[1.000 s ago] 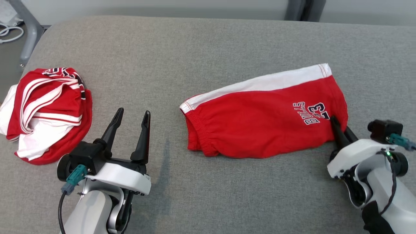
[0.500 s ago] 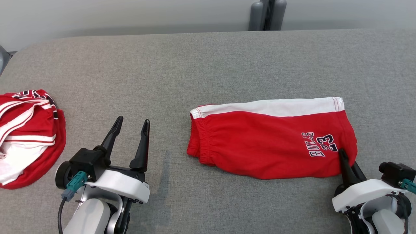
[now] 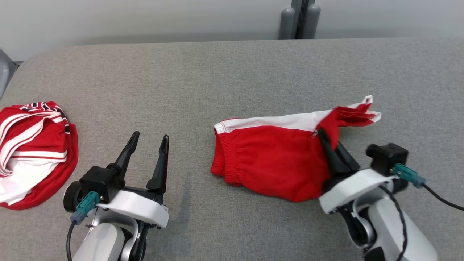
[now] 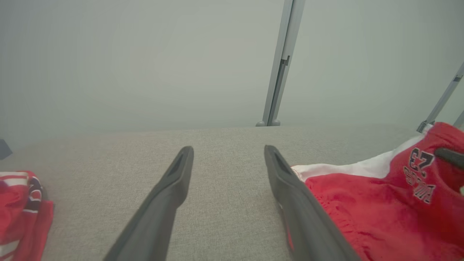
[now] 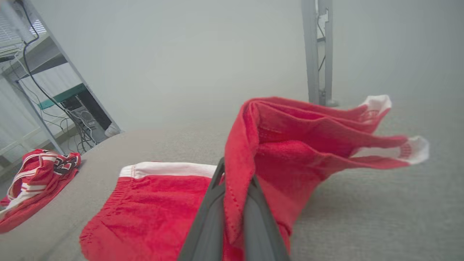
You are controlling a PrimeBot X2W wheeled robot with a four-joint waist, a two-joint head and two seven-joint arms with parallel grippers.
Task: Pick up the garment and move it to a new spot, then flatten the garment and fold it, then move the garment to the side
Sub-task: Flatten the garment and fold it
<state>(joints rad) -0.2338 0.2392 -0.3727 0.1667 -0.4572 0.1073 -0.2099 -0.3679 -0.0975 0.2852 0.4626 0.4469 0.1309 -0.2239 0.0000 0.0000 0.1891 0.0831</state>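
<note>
the right pincer (image 3: 321, 135) is pressed together on the leg end of the red shorts (image 3: 275, 159), pinching a fold of cloth and holding it up off the grey desk (image 3: 217, 72). the white-edged hem flaps loose past the fingers, while the waistband end lies flat on the desk, near the middle. the left pincer (image 3: 150, 137) is spread wide, holds nothing, and sits well apart from the waistband.

the risks, as i judge them: the grip looks like a thin bite of cloth, so a quick pull could let it slip out, or carry only one layer and leave the fold crooked. nothing pins the waistband, so the whole garment may slide instead of folding. the loose hem could also bunch under the fold. the other red and white garment (image 3: 32, 152) lies far left, out of the way.

half a second ago the leg end lay flat with its printing showing. now it is raised and carried leftward, and the right pincer has come up and in from the near right corner. the left pincer is unchanged.
</note>
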